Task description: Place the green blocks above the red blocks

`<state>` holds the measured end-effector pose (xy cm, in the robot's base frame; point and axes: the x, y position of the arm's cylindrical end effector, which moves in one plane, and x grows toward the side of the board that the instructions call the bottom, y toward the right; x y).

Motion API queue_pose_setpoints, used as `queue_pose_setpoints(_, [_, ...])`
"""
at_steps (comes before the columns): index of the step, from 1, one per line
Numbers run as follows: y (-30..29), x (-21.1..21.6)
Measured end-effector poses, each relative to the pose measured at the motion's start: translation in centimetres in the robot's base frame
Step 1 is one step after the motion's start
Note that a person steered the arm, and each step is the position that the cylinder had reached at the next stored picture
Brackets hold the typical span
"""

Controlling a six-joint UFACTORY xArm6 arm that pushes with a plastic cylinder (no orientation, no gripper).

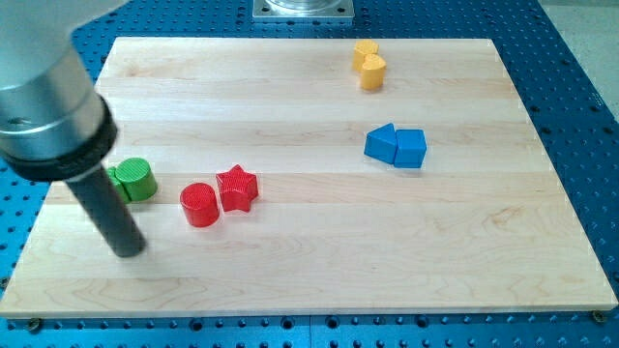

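A green cylinder (137, 179) stands at the view's left, with another green piece (115, 175) just left of it, mostly hidden by the rod. A red cylinder (199, 204) and a red star (237, 188) touch each other to the right of the green ones. My tip (129, 249) rests on the board below the green cylinder and to the left of the red cylinder, a short gap from both.
Two yellow blocks (368, 63) sit together near the view's top. Two blue blocks (396, 146) sit together right of centre. The wooden board (387, 251) lies on a blue perforated table (580, 68). The arm's grey body (44, 106) covers the upper left.
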<state>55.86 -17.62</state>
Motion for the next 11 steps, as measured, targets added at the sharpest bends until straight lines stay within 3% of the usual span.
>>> queue_pose_setpoints(3, [4.1, -3.4])
queue_pose_setpoints(4, [-1.9, 0.3])
queue_pose_setpoints(5, [-11.8, -2.0])
queue_pose_setpoints(6, [-10.3, -5.6])
queue_pose_setpoints(7, [-4.3, -8.2])
queue_pose_setpoints(8, [-7.3, -7.3])
queue_pose_setpoints(9, [-6.6, -4.5])
queue_pose_setpoints(11, [3.3, -8.8])
